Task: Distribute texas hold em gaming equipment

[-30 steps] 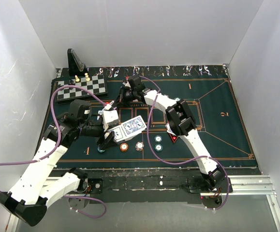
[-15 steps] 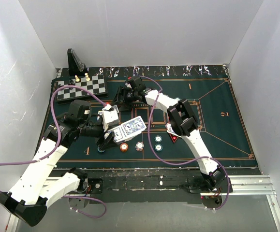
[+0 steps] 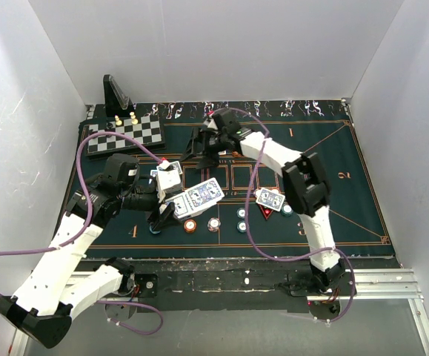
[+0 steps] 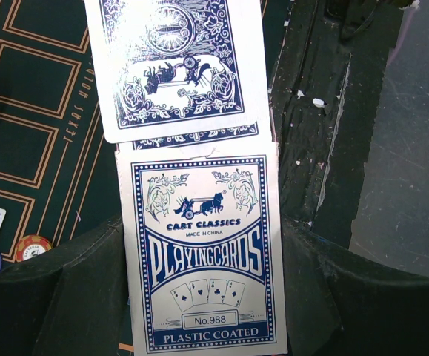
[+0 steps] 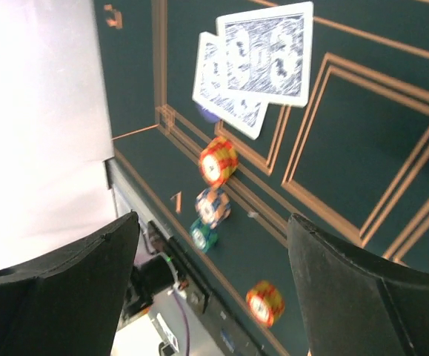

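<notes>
A blue-and-white playing-card box (image 4: 203, 252) sits between the fingers of my left gripper (image 4: 203, 311), which is shut on it. Blue-backed cards stick out of its top. From above, the box (image 3: 197, 196) hangs over the mat's near left, with the left gripper (image 3: 174, 208) to the left of it. My right gripper (image 3: 201, 145) is open and empty at the mat's middle back. Its wrist view shows two cards (image 5: 262, 63) on the felt with orange (image 5: 218, 159), whitish (image 5: 213, 206) and teal (image 5: 202, 234) chips below them. Two more cards (image 3: 270, 199) lie by a red triangle marker (image 3: 264, 212).
A chessboard (image 3: 125, 133) with pawns and a black angled stand (image 3: 116, 95) occupy the back left corner. Chips (image 3: 213, 223) line the near edge of the green felt mat (image 3: 347, 185). White walls close in on three sides. A black rail (image 3: 221, 278) runs along the front.
The right gripper has gone from shut to open. Its arm has swung to the right, uncovering the cards beside the red triangle. The left arm and the box have stayed put.
</notes>
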### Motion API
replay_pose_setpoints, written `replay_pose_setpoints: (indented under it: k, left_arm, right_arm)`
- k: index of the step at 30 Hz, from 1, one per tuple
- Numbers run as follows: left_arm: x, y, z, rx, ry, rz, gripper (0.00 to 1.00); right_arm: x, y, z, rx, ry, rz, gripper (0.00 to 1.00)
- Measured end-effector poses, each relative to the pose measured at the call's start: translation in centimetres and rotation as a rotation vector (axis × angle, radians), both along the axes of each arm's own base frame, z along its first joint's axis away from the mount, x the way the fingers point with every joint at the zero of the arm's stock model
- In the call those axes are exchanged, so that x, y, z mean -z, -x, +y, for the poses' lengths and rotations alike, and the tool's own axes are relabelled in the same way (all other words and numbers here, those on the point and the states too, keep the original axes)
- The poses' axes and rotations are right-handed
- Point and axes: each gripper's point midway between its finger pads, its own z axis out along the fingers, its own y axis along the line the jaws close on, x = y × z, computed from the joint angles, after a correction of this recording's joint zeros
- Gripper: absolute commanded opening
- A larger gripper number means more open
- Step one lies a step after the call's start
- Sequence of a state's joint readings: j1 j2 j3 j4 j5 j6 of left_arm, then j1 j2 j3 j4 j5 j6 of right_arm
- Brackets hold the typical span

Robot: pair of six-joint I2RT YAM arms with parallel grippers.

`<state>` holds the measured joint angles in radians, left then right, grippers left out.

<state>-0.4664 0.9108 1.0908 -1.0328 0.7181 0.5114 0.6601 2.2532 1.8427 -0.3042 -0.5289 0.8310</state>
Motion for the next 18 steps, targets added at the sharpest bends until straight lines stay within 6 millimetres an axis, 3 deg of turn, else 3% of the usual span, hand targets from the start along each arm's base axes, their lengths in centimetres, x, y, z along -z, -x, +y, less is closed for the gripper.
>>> replay_pose_setpoints:
  k: [7, 10, 13, 18]
  left_arm:
    - [-0.1, 0.0, 0.0, 0.0, 0.002, -0.003, 0.05]
    - [-0.1, 0.0, 0.0, 0.0, 0.002, -0.004, 0.05]
    - [-0.1, 0.0, 0.0, 0.001, 0.002, -0.004, 0.05]
    - [0.1, 0.0, 0.0, 0.001, 0.0, -0.002, 0.05]
  right_arm:
    - [-11.4, 0.4, -6.8, 0.067, -0.139, -0.132, 0.89]
    - [-15.3, 1.2, -10.3, 0.106, -0.186, -0.196, 0.9]
    - [-17.1, 3.4, -12.6, 0.112, -0.217, -0.222, 0.9]
    - [-17.3, 7.6, -14.5, 0.076, -0.247, -0.202, 0.91]
